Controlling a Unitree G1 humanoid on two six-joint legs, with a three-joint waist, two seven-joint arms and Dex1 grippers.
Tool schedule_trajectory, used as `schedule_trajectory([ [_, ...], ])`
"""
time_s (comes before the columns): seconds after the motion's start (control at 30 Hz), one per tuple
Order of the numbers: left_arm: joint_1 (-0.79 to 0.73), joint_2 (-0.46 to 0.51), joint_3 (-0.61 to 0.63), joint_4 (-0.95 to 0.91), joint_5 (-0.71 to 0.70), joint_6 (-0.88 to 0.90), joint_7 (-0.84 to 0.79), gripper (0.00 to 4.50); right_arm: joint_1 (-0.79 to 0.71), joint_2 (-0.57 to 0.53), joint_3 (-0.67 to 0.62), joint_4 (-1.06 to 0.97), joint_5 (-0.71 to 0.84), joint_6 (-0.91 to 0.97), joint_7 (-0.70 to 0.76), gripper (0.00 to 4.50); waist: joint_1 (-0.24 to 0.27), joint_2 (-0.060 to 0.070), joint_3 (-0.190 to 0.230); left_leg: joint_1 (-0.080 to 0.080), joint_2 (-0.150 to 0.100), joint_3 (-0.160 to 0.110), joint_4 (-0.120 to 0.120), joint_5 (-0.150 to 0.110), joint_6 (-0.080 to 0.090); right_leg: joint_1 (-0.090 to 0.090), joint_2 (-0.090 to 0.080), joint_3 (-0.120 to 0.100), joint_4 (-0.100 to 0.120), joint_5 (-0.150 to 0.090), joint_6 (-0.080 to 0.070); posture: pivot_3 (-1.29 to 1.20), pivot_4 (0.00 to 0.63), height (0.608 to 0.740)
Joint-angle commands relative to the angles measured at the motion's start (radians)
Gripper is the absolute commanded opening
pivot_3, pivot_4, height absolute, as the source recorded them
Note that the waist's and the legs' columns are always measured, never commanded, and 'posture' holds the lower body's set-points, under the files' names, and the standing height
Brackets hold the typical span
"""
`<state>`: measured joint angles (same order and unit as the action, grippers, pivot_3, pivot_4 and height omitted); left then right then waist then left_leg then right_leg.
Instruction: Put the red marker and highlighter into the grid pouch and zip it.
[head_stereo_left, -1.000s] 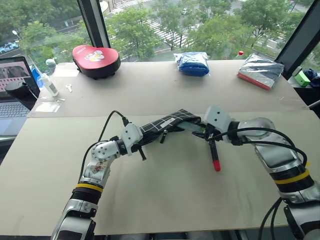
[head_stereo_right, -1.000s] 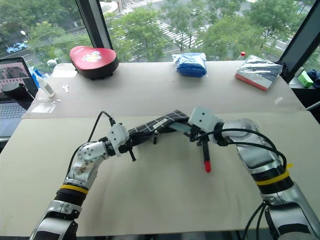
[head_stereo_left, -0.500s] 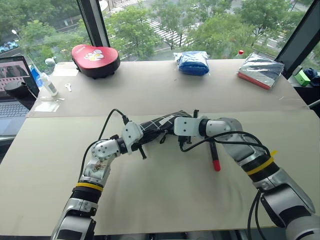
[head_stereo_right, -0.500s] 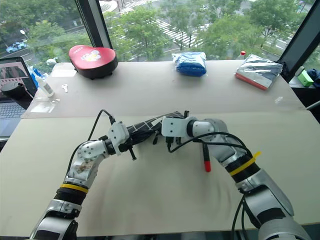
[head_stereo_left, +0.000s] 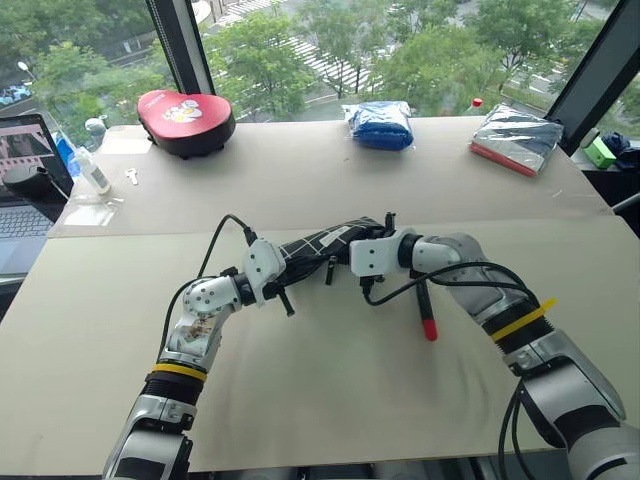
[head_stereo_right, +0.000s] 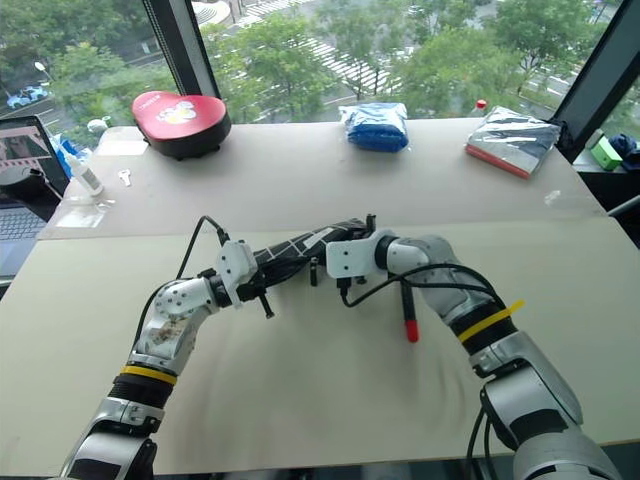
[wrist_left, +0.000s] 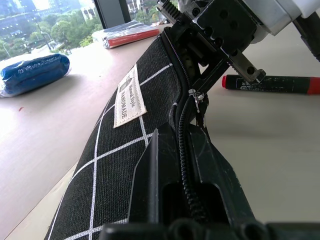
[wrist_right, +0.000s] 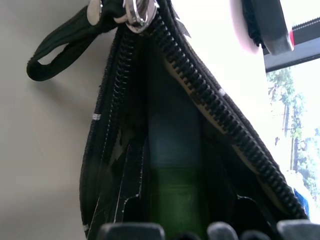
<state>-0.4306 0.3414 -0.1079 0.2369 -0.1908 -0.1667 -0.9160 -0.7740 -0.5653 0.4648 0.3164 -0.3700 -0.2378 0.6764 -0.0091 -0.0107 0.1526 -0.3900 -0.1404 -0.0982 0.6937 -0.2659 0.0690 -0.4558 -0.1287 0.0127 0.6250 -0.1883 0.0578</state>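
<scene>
Left eye view had the red marker (head_stereo_left: 426, 310) lying nearest on the worktop (head_stereo_left: 330, 400). Beyond it, the left tool (head_stereo_left: 283, 293) was clamped on the grid pouch (head_stereo_left: 320, 245). The right tool (head_stereo_left: 372, 268), fingers partly apart, held the highlighter (wrist_right: 175, 200) inside the pouch's open mouth.

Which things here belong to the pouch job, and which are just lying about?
Job:
- grid pouch
- highlighter, in the pouch mouth
- red marker, on the table

Lying about:
- red heart-shaped case
- blue packet
- silver packet
- laptop
- small bottle
</scene>
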Motion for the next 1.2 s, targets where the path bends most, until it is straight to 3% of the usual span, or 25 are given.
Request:
schedule_trajectory([
  [0.03,-0.020,-0.005,0.005,-0.040,-0.022,0.001,-0.003,0.00,0.007,0.004,-0.066,-0.044,0.051,0.017,0.024,2.67,-0.001,0.000,0.000,0.000,0.000,0.000,0.000,0.000,0.000,0.000,0.000,0.000,0.000,0.000,0.000,0.00,0.150,0.740],
  [0.17,-0.022,-0.006,0.005,-0.039,-0.022,0.001,-0.002,0.00,0.013,0.015,-0.138,-0.083,0.143,0.111,0.071,4.00,-0.003,0.000,0.000,0.000,0.000,0.000,0.000,0.000,0.000,0.000,0.000,0.000,0.000,0.000,0.000,0.00,0.150,0.740],
  [0.33,-0.017,-0.004,0.008,-0.041,-0.022,0.000,0.002,0.00,0.066,-0.059,-0.295,-0.247,0.409,0.351,0.248,4.00,0.005,0.000,0.000,0.000,0.000,0.000,0.000,0.000,0.000,0.000,0.000,0.000,0.000,0.000,0.000,0.00,0.150,0.740],
  [0.5,-0.009,-0.001,0.010,-0.043,-0.021,0.000,0.005,0.00,0.221,-0.225,-0.522,-0.556,0.908,0.891,0.452,4.00,0.020,0.000,0.000,-0.002,0.000,-0.001,0.000,-0.001,0.001,0.000,0.000,0.000,-0.002,0.000,0.000,0.00,0.150,0.740],
  [0.6,-0.002,0.001,0.009,-0.046,-0.021,-0.001,0.005,0.00,0.314,-0.253,-0.647,-0.653,1.102,1.061,0.427,4.00,0.018,0.000,0.000,-0.002,0.001,-0.001,0.000,-0.001,0.002,0.000,0.000,0.001,-0.002,0.000,0.000,0.00,0.150,0.740],
  [0.77,0.002,0.007,0.012,-0.047,-0.023,-0.001,0.003,0.00,0.468,-0.306,-0.671,-0.769,1.066,1.136,0.297,4.00,0.023,0.000,0.000,-0.001,0.001,-0.001,0.001,-0.002,0.003,0.001,-0.001,0.001,-0.001,0.000,-0.001,0.00,0.150,0.740],
  [0.97,0.004,0.012,0.012,-0.044,-0.023,-0.002,-0.001,0.00,0.499,-0.249,-0.600,-0.792,0.944,1.257,-0.008,4.00,0.023,0.000,0.000,-0.001,0.001,0.001,0.002,-0.001,0.002,0.001,-0.001,0.001,0.000,0.001,-0.001,0.00,0.150,0.740],
  [1.2,-0.004,0.005,0.006,-0.036,-0.019,-0.004,-0.001,0.00,0.536,-0.231,-0.525,-0.828,0.878,1.303,-0.123,4.00,0.023,0.000,0.000,-0.001,0.001,0.001,0.002,-0.001,0.001,0.001,-0.001,0.001,0.000,0.001,-0.001,0.00,0.150,0.740],
])
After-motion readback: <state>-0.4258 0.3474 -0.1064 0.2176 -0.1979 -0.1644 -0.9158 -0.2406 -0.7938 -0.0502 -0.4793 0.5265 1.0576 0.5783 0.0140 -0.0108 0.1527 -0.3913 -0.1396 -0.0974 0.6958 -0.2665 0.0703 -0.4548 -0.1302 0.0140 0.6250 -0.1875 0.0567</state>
